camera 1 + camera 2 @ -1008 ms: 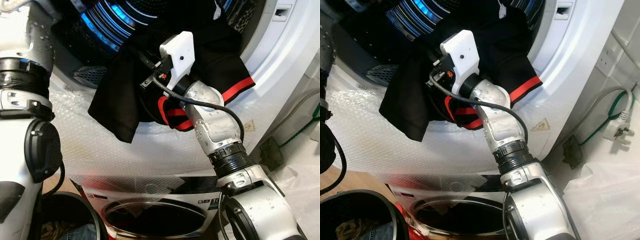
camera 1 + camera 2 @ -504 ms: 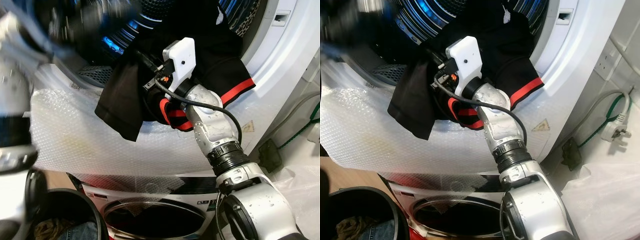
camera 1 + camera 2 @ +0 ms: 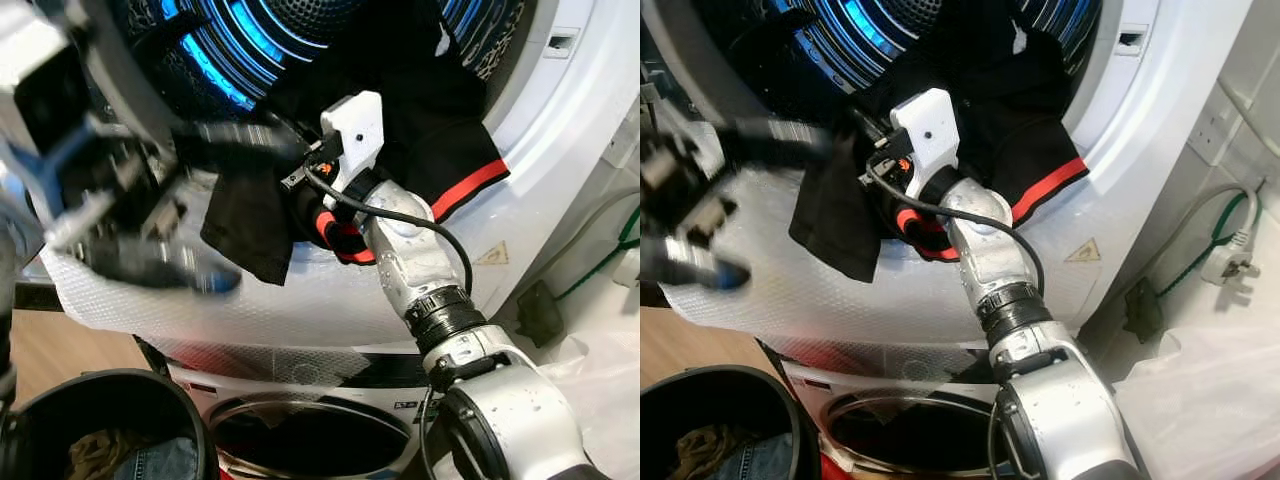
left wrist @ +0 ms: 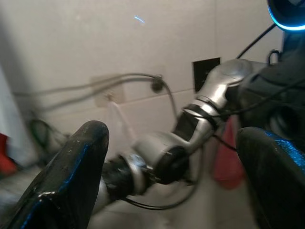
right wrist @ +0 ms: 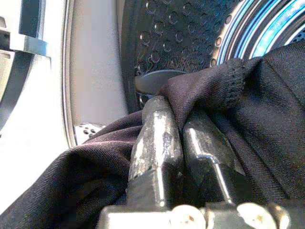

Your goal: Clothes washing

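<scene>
Two fingers (image 5: 155, 143) of the right gripper (image 5: 183, 138) are pinching the black garment (image 3: 440, 150) at the drum (image 3: 270, 40) mouth; left gripper (image 4: 167, 157) jaws are gaping apart.

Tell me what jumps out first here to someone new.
The blue-lit perforated washer drum at the top, with a black garment with red trim hanging out over its white rim. The right gripper is clamped on that cloth at the drum mouth, while the blurred left gripper, fingers apart, is beside the garment's hanging edge.
</scene>
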You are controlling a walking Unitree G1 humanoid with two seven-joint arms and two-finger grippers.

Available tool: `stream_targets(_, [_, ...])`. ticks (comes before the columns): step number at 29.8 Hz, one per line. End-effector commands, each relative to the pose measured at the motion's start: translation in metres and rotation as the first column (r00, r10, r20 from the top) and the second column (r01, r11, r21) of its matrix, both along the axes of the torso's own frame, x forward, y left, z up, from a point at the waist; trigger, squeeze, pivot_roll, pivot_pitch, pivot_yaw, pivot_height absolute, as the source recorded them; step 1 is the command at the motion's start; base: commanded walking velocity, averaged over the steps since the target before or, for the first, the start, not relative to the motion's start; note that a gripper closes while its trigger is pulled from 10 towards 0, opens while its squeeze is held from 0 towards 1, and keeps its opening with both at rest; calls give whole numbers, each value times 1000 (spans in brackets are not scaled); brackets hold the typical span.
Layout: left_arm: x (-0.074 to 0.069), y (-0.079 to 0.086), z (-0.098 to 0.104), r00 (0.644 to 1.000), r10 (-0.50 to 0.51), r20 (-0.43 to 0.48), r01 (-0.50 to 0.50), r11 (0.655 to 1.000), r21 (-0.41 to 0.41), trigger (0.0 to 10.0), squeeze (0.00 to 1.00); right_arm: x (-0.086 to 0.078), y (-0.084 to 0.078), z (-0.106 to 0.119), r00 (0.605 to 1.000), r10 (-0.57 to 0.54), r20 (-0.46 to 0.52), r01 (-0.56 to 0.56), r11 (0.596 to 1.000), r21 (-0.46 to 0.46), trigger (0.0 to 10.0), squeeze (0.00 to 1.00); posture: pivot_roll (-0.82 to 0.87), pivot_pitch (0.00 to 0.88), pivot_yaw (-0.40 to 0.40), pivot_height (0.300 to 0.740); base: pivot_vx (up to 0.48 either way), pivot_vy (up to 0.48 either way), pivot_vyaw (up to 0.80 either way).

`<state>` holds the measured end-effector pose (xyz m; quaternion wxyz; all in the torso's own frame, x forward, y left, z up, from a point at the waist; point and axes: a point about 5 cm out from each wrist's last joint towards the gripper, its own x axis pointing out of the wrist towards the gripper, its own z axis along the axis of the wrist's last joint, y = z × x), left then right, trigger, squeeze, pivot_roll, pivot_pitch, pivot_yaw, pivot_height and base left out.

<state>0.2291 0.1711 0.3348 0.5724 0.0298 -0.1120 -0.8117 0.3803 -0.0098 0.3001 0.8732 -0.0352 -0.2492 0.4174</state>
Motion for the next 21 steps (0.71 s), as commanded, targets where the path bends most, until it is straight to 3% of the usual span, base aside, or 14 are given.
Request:
stream_targets(1, [-9, 3, 4, 1000, -22, 11, 22, 1000, 20, 10000, 0, 3, 1, -16, 998, -12, -67, 10, 999, -31, 0, 0, -45, 0, 53, 740, 0, 0, 0])
stream_targets(5, [-14, 13, -5, 999, 21, -44, -21, 1000, 1, 10000, 0, 4, 0, -17, 997, -19, -76, 17, 1000, -24, 0, 0, -41, 0, 56, 740, 0, 0, 0])
stream_targets(6, [-17, 23, -25, 988, 94, -120, -96, 995, -6, 10000, 0, 6, -1, -17, 996, -29, -82, 28, 999, -18, 0, 0, -32, 0, 58, 740, 0, 0, 0])
stream_targets(9, [-21, 27, -37, 979, 131, -158, -132, 991, 4, 10000, 0, 6, -2, -17, 996, -34, -83, 33, 999, -16, 0, 0, -31, 0, 58, 740, 0, 0, 0])
stream_targets(12, [-29, 32, -62, 949, 192, -250, -184, 981, 54, 10000, 0, 7, -2, -15, 996, -39, -80, 38, 999, -20, 0, 0, -26, 0, 56, 740, 0, 0, 0])
stream_targets(13, [-34, 39, -82, 915, 241, -324, -219, 970, 105, 10000, 0, 8, -2, -13, 996, -40, -77, 39, 999, -21, 0, 0, -17, 0, 51, 740, 0, 0, 0])
stream_targets(16, [-38, 43, -92, 889, 271, -369, -242, 963, 122, 10000, 0, 8, -3, -12, 996, -41, -75, 39, 999, -21, 0, 0, -7, 0, 46, 740, 0, 0, 0])
stream_targets(18, [-46, 50, -143, 785, 398, -476, -306, 915, 262, 10000, 0, 8, 0, -8, 997, -31, -66, 29, 999, -25, 0, 0, -1, 0, 39, 740, 0, 0, 0])
stream_targets(19, [-46, 50, -145, 777, 405, -482, -309, 912, 269, 10000, 0, 8, 0, -8, 997, -31, -66, 30, 999, -26, 0, 0, -1, 0, 39, 740, 0, 0, 0])
stream_targets(21, [-45, 50, -167, 724, 475, -501, -343, 877, 336, 10000, 0, 8, 3, -4, 998, -24, -60, 23, 999, -23, 0, 0, 5, 0, 34, 740, 0, 0, 0])
